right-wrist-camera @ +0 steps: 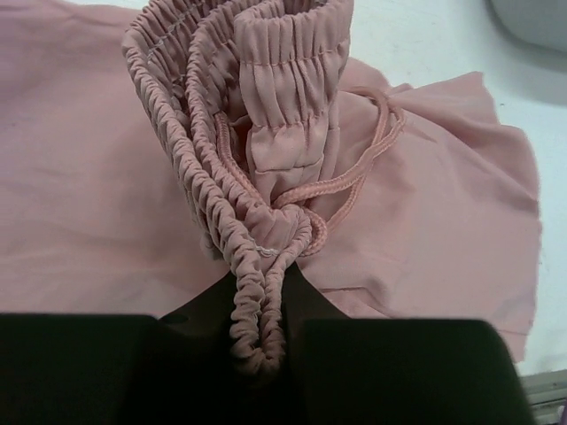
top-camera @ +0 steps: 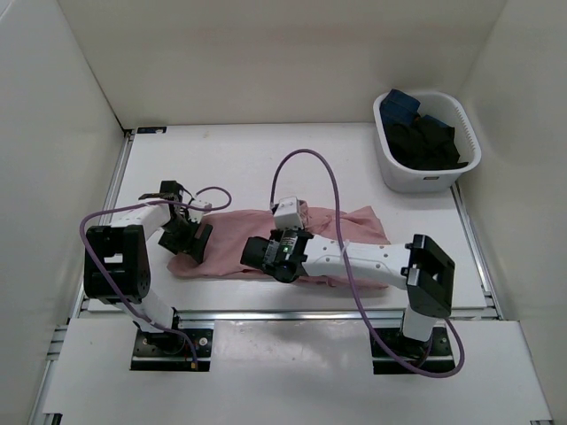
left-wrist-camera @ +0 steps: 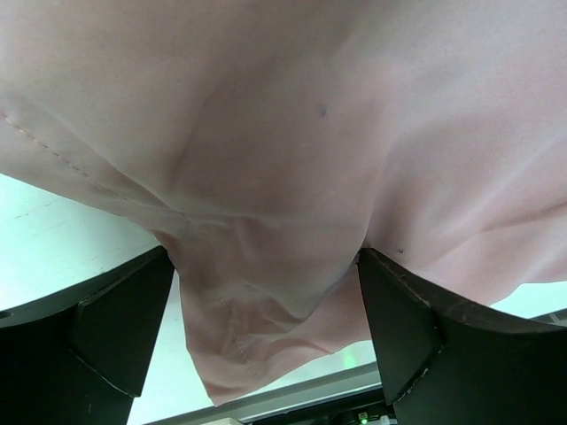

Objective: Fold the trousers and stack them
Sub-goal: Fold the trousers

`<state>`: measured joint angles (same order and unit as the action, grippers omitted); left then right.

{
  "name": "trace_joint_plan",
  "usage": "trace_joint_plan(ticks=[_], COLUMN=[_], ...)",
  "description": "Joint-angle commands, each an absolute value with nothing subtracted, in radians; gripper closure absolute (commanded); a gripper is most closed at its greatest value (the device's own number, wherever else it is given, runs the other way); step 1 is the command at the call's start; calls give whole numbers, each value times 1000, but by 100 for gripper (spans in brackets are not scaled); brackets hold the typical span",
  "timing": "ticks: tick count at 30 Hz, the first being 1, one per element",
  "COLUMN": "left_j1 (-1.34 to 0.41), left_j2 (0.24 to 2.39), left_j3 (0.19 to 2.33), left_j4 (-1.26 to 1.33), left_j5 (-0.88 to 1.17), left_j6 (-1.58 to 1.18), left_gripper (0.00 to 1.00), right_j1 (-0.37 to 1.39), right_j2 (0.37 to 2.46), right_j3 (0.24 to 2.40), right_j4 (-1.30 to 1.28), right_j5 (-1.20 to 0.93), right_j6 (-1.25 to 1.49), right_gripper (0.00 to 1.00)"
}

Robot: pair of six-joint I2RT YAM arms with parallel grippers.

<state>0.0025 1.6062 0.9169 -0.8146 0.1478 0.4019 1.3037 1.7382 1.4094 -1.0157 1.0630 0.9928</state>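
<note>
the right end effector pinches pink trousers (top-camera: 292, 239), the left is open; no readable writing.

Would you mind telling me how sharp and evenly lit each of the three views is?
Top external: bright, even light, soft shadows, everything sharp, including the pink trousers and white basket. Left wrist: the cloth fills the frame, soft and slightly blurred; the dark fingers lack detail. Right wrist: the elastic waistband is crisp, while the fingers are nearly black.
</note>
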Motion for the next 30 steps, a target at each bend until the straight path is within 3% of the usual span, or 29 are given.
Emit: trace_joint_plan(ticks=[1,2,4,5,6,7,10,12,15,16,18,19,24,28,30], left_j1=[-3,-3,-3,-3,-3,-3,-3,-3,-3,-3,-3,-3,-3,-3,-3], left_j2=[1592,1592,1592,1592,1601,1601,1601,1591,1582,1582,1582,1582,1582,1582,1582], left_j3=[919,919,919,919,928,928,928,928,928,928,928,928,937,937,937], left_j4=[-798,-798,-798,-798,-798,-798,-798,-798,-798,-798,-798,-798,-807,-816,-816], left_j5=[143,143,143,143,143,134,133,133,133,133,124,124,124,124,124], left_j6=[393,393,393,393,393,393,393,393,393,393,393,393,393,393,393], left_gripper=[4,4,4,4,4,3,3,3,2,2,2,2,2,2,2], right_j1=[1305,1305,1305,1331,1345,1360,1423,1424,1372,1303,1218,1144,999,976,976], right_j2=[1762,1772,1792,1802,1793,1781,1692,1614,1554,1554,1554,1554,1626,1611,1534], right_j3=[1460,1460,1482,1503,1528,1579,1615,1577,1452,1419,1344,1263,1106,1172,1198], right_j4=[-924,-896,-857,-857,-847,-847,-828,-828,-813,-825,-825,-809,-609,-738,-814], right_j5=[1051,1019,967,966,957,957,1012,1031,1049,984,893,847,512,549,671], right_j6=[961,884,797,720,681,646,598,653,760,794,869,870,808,818,844], right_gripper=[96,87,53,29,16,10,10,17,49,75,96,100,100,100,61])
